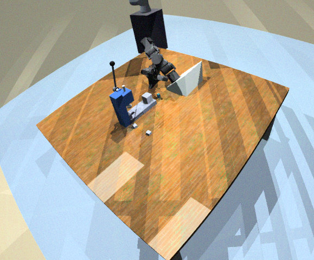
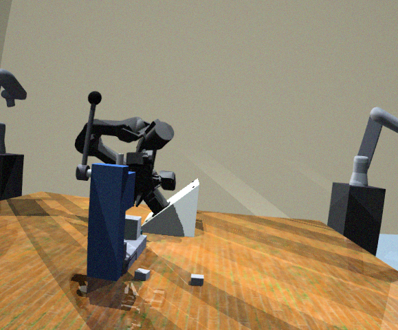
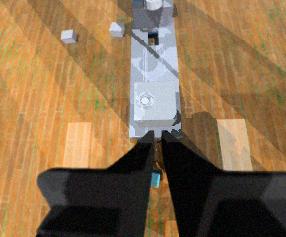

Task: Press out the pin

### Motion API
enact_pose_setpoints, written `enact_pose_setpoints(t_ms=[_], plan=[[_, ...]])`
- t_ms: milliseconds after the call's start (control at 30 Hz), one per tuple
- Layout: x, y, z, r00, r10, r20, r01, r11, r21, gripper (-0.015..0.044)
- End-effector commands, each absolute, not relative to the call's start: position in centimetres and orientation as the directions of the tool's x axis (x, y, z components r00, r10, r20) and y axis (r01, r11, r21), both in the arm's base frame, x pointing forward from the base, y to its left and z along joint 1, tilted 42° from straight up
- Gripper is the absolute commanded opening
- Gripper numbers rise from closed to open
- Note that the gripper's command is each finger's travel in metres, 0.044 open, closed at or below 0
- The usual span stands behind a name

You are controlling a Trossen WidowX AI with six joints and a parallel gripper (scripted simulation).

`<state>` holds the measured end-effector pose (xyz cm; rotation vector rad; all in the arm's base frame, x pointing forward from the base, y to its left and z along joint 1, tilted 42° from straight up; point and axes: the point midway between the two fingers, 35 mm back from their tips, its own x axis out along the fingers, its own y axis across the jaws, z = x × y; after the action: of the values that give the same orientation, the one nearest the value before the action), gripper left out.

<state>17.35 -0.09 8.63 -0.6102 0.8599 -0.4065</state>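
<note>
Block (image 1: pixel 146 98) (image 2: pixel 133 227) (image 3: pixel 154 102): sitting on the press bed's (image 1: pixel 142 110) (image 2: pixel 137 248) (image 3: pixel 155 69) outer end, well apart from the punch (image 1: pixel 129 105) (image 3: pixel 153 4). Fingers (image 1: pixel 151 86) (image 2: pixel 137 204): closed, gripping nothing, hovering near it. Probable step: pushing inward; best contacting low, centred, advancing straight and slowly, stopping once pin (image 3: pixel 145 100) and punch are aligning.
</note>
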Motion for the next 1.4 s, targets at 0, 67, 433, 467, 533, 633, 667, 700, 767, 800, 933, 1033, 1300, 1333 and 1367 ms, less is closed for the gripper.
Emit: enact_pose_setpoints(t_ms=[0,67,433,467,533,633,667,700,767,800,933,1033,1300,1333,1367], plan=[[17.3,-0.3,8.4,0.599,-0.562,-0.571,0.074,0.748,-0.659,0.003],[17.3,-0.5,8.1,0.6,-0.561,-0.57,0.074,0.749,-0.659,0.003],[17.5,-2.4,5.9,0.603,-0.561,-0.568,0.075,0.748,-0.659,0.003],[17.5,-2.5,5.8,0.603,-0.561,-0.567,0.075,0.748,-0.659,0.003],[17.4,-2.9,5.4,0.603,-0.561,-0.567,0.075,0.748,-0.66,0.003],[17.4,-3.3,4.8,0.603,-0.561,-0.567,0.075,0.748,-0.66,0.003],[17.4,-3.5,4.7,0.603,-0.561,-0.567,0.075,0.748,-0.66,0.003],[17.4,-3.5,4.7,0.603,-0.561,-0.567,0.075,0.748,-0.66,0.003],[17.5,-3.5,4.7,0.603,-0.561,-0.567,0.075,0.748,-0.66,0.003],[17.6,-3.5,4.7,0.603,-0.561,-0.567,0.075,0.748,-0.659,0.003],[18.1,-3.5,4.6,0.603,-0.561,-0.567,0.076,0.748,-0.659,0.003],[18.6,-3.6,4.6,0.603,-0.561,-0.567,0.076,0.748,-0.659,0.003],[19.7,-3.7,4.7,0.607,-0.56,-0.564,0.076,0.748,-0.66,0.003],[19.8,-3.7,4.7,0.61,-0.559,-0.563,0.076,0.748,-0.66,0.003],[20.0,-3.7,4.7,0.612,-0.558,-0.561,0.076,0.748,-0.66,0.003]])
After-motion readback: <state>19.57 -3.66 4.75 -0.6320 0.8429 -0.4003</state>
